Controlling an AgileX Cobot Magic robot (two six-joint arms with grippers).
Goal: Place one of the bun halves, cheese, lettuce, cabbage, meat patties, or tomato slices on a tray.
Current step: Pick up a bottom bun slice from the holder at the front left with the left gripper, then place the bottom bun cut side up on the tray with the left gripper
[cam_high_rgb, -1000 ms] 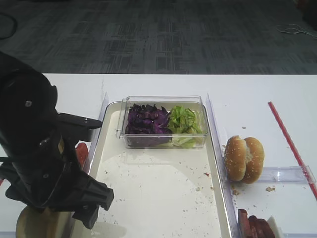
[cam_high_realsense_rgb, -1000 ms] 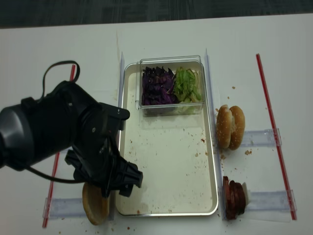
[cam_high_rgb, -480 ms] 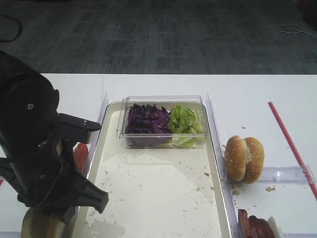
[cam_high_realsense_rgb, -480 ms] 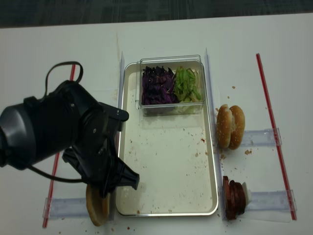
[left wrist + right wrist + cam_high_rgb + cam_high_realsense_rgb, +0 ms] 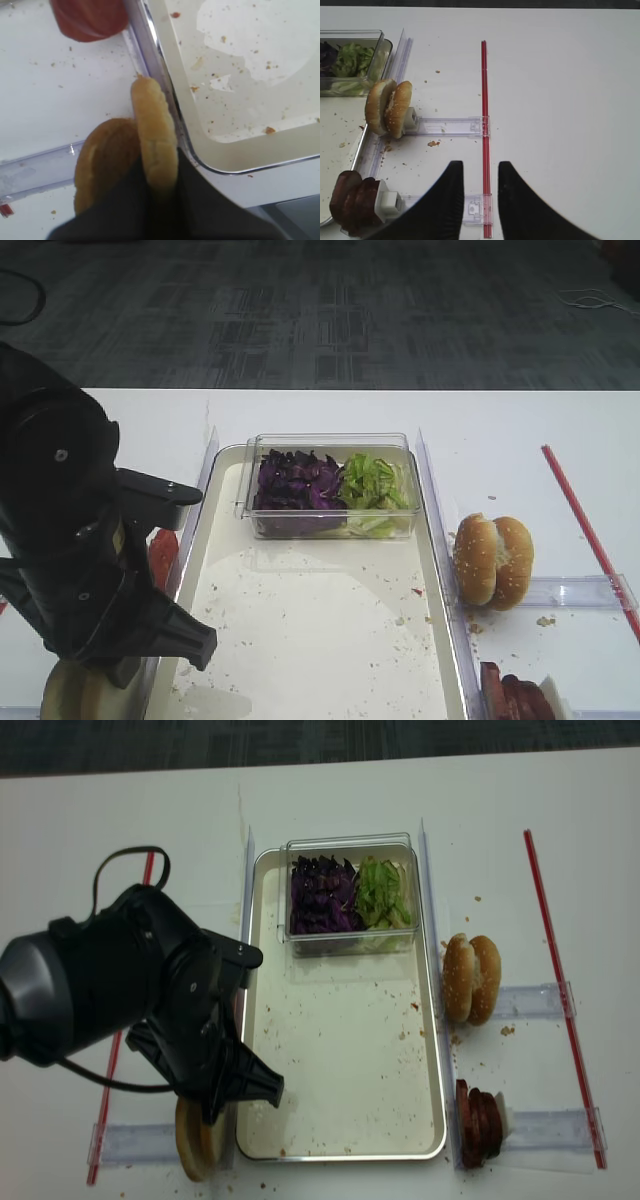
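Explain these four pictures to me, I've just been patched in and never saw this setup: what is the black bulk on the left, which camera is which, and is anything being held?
The black bulk is the robot's left arm. Two pictures look down on the white table from above; the other two come from cameras on each wrist.

In the left wrist view, the left gripper has its dark fingers shut on a thin round bun half with a tan crust, standing on edge beside the long cream-white tray's corner. A thicker domed bun half stands beside it.

The right wrist view shows the right gripper open and empty above a red stripe.

On the tray sits a clear plastic box with shredded purple cabbage and green lettuce. To its right stand a sesame bun pair and dark meat patties.
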